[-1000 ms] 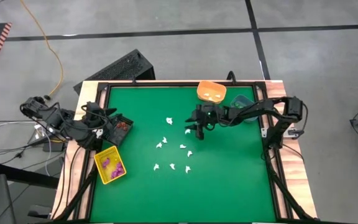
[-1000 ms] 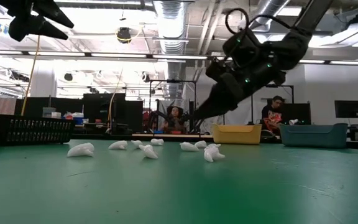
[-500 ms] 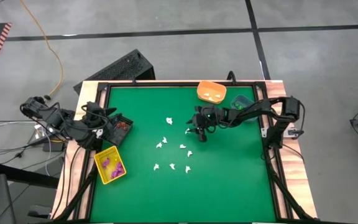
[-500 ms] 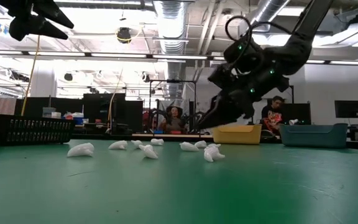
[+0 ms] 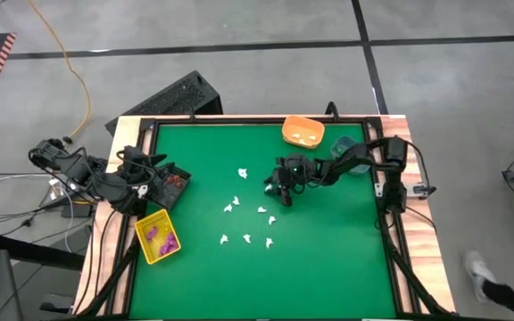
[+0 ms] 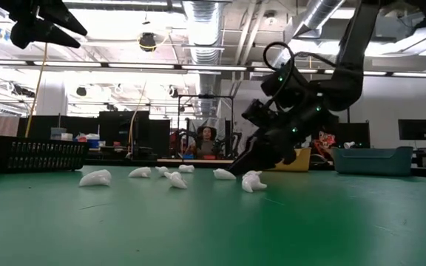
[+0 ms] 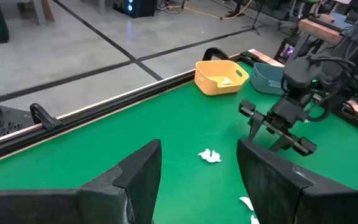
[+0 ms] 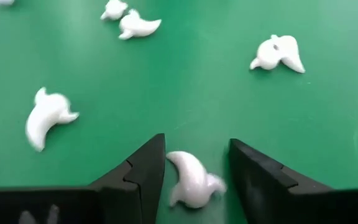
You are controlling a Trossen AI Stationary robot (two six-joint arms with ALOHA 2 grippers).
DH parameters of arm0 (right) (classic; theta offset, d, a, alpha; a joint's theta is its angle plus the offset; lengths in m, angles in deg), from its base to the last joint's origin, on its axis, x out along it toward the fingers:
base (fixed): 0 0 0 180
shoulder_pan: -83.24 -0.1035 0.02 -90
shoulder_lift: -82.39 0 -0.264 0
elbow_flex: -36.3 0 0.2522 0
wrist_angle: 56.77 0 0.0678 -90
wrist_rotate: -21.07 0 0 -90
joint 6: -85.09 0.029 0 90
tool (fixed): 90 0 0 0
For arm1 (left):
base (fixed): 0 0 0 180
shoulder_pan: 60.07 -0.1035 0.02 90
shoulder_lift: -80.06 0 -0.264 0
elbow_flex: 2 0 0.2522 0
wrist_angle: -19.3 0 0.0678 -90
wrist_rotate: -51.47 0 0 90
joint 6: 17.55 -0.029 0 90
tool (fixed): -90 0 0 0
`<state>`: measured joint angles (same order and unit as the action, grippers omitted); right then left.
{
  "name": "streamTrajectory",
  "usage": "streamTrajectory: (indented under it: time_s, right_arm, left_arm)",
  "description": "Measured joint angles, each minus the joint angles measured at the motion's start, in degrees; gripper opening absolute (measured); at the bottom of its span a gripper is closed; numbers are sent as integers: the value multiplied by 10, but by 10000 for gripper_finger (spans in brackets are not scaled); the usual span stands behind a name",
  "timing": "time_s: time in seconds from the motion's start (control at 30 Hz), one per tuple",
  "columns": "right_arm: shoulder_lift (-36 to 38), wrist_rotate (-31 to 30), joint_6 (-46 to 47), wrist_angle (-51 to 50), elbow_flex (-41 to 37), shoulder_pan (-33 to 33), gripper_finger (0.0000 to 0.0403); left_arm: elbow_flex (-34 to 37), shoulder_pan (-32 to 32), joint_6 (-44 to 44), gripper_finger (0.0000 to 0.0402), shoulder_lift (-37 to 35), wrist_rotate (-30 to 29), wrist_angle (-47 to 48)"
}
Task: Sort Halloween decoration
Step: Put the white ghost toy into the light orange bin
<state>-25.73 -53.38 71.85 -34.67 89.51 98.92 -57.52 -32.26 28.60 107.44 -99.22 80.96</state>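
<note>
Near the centre of the green table (image 5: 328,241), the right gripper (image 8: 194,168) reaches down with fingers spread around a white ghost trinket (image 8: 191,180), not yet pinching it. Other white ghosts (image 5: 246,219) lie scattered centre-frame. The left gripper (image 7: 197,171) waits, fingers apart, at frame left above the black bin (image 5: 173,183).

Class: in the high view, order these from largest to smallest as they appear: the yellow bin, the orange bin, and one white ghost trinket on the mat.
1. Yellow bin: largest.
2. Orange bin: smaller than the yellow bin.
3. White ghost trinket: clearly smallest.
</note>
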Motion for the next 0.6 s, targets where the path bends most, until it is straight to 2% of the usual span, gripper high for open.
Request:
streamTrajectory:
  time_s: [0.3,0.47,0.6]
  right_arm:
    - [-69,-8,27,9,0,-1,156]
    - [-69,-42,41,12,-1,-7,122]
    - [-67,-48,44,17,-2,-7,96]
  left_arm:
    - [0,0,0,199,0,0,3]
    - [0,0,1,199,0,0,8]
    - [0,0,1,199,0,-3,7]
